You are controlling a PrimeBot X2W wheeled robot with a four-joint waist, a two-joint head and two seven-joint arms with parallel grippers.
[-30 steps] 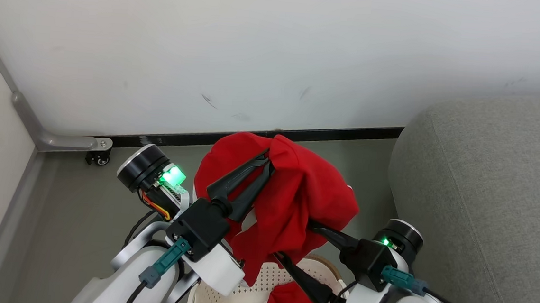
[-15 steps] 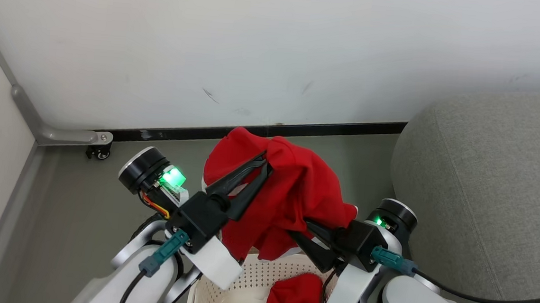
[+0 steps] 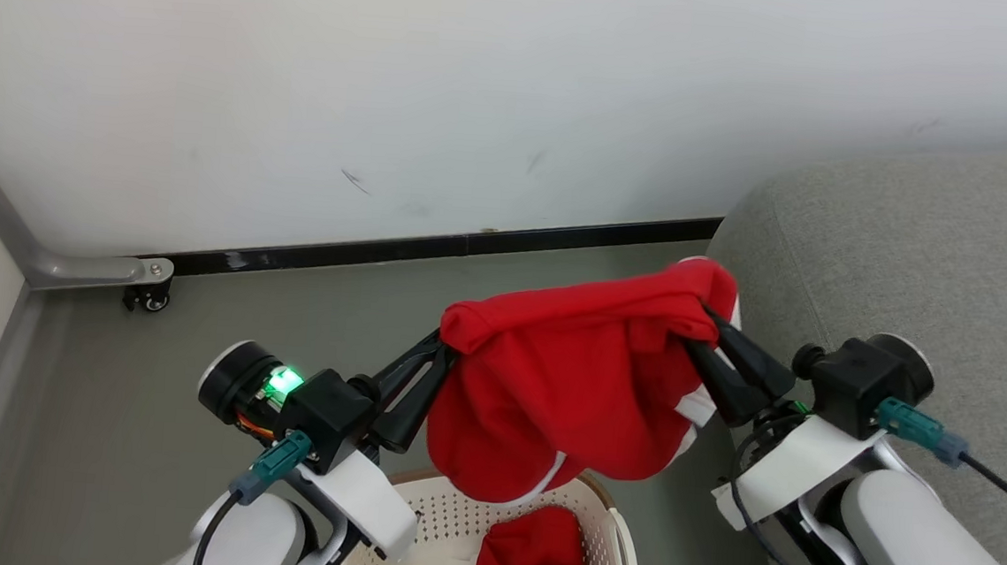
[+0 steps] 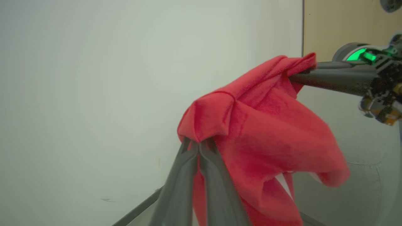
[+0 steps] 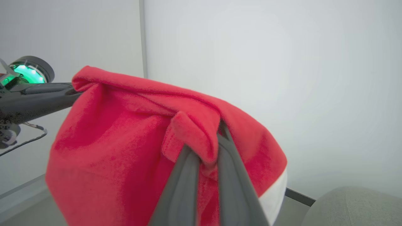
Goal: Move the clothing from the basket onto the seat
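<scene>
1. Left gripper (image 3: 441, 351) is clenched on one end of the plain red garment (image 3: 567, 393); right gripper (image 3: 706, 332) is clenched on the opposite end.
2. The plain red garment hangs slung between both grippers, above the basket (image 3: 451, 527), its right end just beside the sofa (image 3: 913, 258).
3. The basket contains the red lettered jersey (image 3: 528, 559), lying crumpled inside.

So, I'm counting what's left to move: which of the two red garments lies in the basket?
The jersey with black-and-white lettering lies in the basket. The plain red garment hangs above it, pinched by the left claw and the right claw.
</scene>
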